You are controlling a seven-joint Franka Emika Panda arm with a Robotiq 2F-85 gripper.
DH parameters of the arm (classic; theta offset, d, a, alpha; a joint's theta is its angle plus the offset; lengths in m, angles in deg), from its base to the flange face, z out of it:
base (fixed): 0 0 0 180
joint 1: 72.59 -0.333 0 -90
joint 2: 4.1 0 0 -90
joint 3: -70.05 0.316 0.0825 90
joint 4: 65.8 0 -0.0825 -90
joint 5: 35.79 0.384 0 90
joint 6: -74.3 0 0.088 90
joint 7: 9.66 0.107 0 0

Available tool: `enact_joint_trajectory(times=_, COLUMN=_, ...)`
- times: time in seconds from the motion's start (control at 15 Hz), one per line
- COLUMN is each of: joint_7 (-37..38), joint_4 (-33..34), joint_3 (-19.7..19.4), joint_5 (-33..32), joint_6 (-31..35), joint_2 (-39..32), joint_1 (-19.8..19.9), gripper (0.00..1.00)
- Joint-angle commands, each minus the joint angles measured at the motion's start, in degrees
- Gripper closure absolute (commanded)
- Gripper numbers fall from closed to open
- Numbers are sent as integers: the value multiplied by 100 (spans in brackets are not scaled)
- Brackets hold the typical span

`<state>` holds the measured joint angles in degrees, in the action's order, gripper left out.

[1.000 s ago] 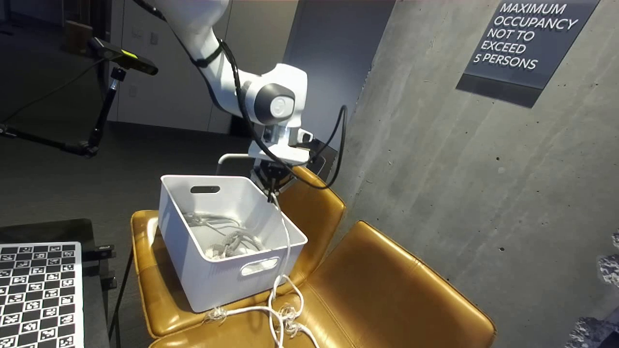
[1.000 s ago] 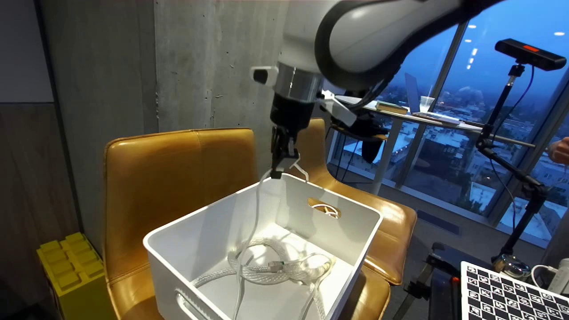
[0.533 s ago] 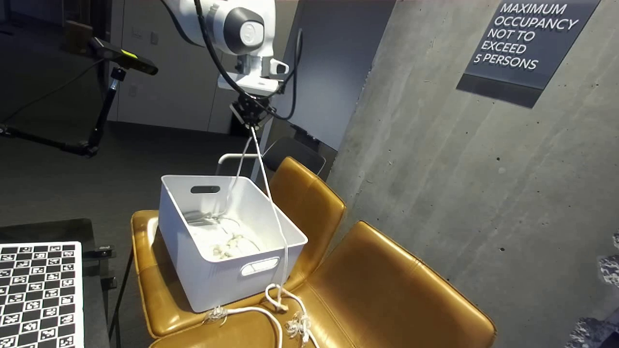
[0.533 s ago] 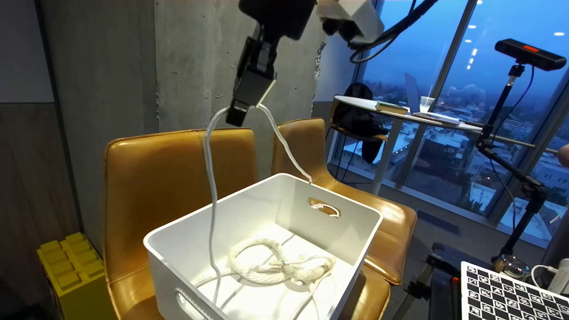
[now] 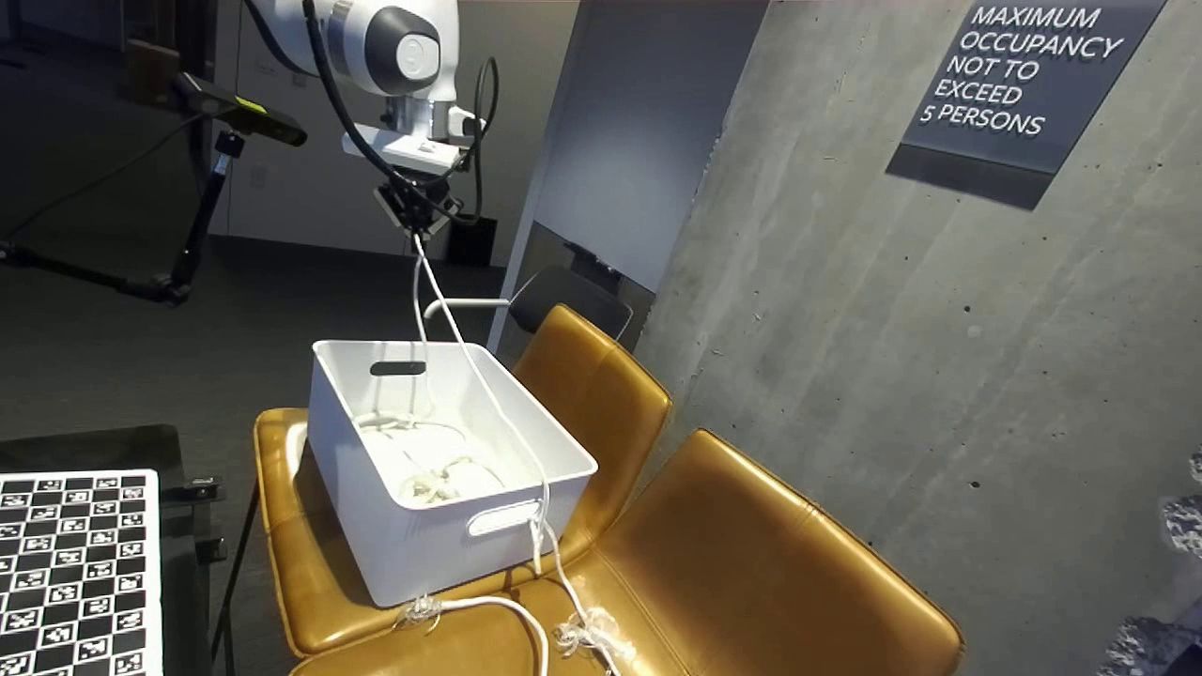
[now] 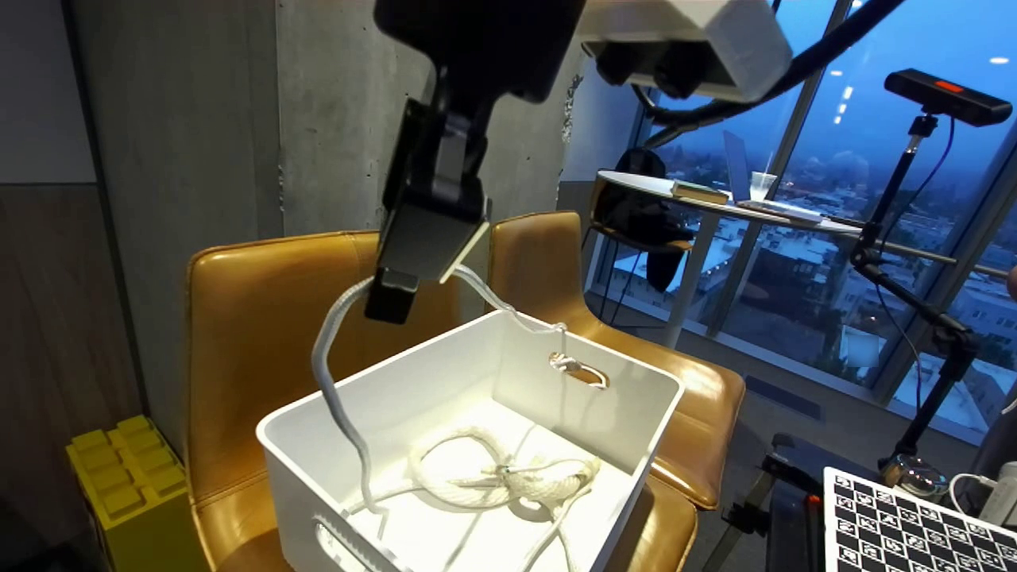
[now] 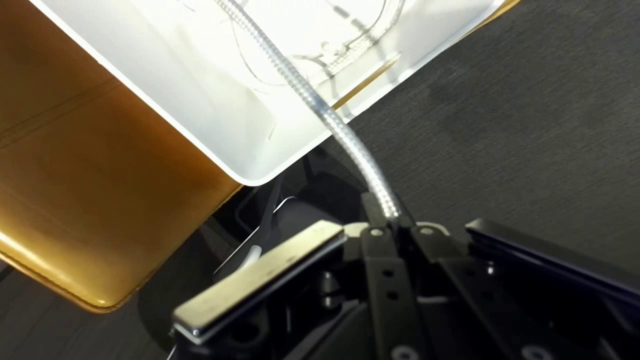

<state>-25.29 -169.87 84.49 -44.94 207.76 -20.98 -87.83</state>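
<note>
Wrist view: black two-finger gripper (image 7: 390, 214) pinches white braided rope (image 7: 350, 142). In an exterior view: rope hangs both inside and outside white rectangular plastic bin (image 5: 437, 556). In an exterior view: cream rope coil (image 6: 548, 485) lies inside.

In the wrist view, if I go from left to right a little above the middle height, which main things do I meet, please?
Brown leather chair, white bin, white rope held by the gripper, dark floor.
</note>
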Motion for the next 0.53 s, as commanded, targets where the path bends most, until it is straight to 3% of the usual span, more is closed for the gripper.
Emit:
enact_joint_trajectory(times=0.0, joint_7=251, joint_4=-167, joint_3=39, joint_5=0, joint_6=10, joint_2=68, joint_1=-111, gripper=99)
enact_joint_trajectory(times=0.47, joint_7=833, joint_4=-118, joint_3=214, joint_5=-147, joint_6=-33, joint_2=-128, joint_1=-593, gripper=99)
